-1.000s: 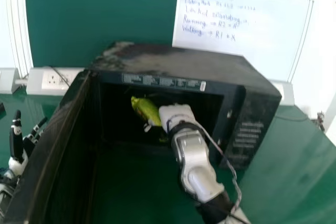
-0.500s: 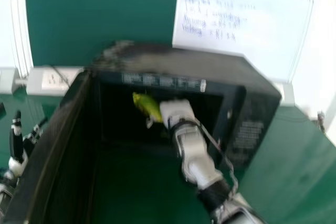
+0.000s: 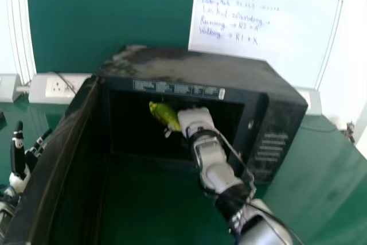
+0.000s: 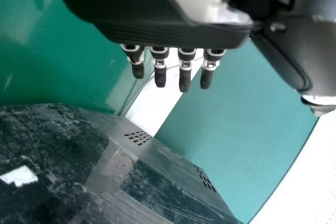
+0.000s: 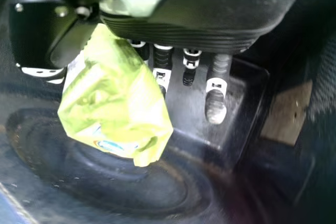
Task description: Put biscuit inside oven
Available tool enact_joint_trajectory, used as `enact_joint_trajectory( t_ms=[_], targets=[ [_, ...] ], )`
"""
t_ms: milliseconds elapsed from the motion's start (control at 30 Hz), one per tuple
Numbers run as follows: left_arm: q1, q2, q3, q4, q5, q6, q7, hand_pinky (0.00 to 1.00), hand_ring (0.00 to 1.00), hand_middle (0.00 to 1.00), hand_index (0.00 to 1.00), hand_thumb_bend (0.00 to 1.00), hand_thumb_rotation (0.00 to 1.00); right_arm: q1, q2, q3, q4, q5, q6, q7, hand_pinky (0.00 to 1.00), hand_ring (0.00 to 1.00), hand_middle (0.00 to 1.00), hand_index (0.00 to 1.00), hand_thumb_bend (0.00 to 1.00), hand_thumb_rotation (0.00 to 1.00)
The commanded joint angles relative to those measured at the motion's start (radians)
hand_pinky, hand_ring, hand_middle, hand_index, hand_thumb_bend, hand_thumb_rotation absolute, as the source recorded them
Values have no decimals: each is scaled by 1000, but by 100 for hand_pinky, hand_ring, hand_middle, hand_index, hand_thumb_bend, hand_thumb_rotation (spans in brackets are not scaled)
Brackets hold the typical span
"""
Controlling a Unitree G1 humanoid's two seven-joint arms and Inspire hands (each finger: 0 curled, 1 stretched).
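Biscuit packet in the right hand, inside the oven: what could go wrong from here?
The packet hangs well below the right hand's grip, so it may slip or land crooked on release.
The cable bows away from the right arm near the opening and could snag on the oven's frame as the arm backs out.
The left hand is just outside the open door; moving it carelessly might knock the door.
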Motion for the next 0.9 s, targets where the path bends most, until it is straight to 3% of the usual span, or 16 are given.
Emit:
enact_joint_trajectory(
  t_ms=[0, 133, 467, 667, 867],
  targets=[
    [-5, -5, -3, 2, -7, -2, -2, 66, 72, 75, 74, 69, 0, -39, -1, 12, 29, 17, -10, -46, 15, 20, 47, 68, 58, 0],
    [-3, -5, -6, -1, -6, -4, -3, 66, 72, 75, 75, 69, 0, -53, 3, 29, 76, 41, -27, -88, 20, 23, 47, 67, 58, 0],
    [1, -12, -9, -14, -6, -3, 1, 67, 73, 76, 75, 68, 0, -81, 7, 53, 167, 92, -79, -183, 19, 22, 47, 64, 58, 0],
    [2, -16, -13, -16, 3, -10, 4, 67, 73, 75, 74, 68, 0, -105, 14, 70, 220, 108, -90, -198, 25, 25, 47, 64, 58, 0],
    [2, -16, -13, -17, 6, -7, 3, 67, 73, 75, 74, 69, 0, -120, 18, 93, 242, 108, -87, -209, 23, 25, 47, 63, 58, 0]
  ],
)
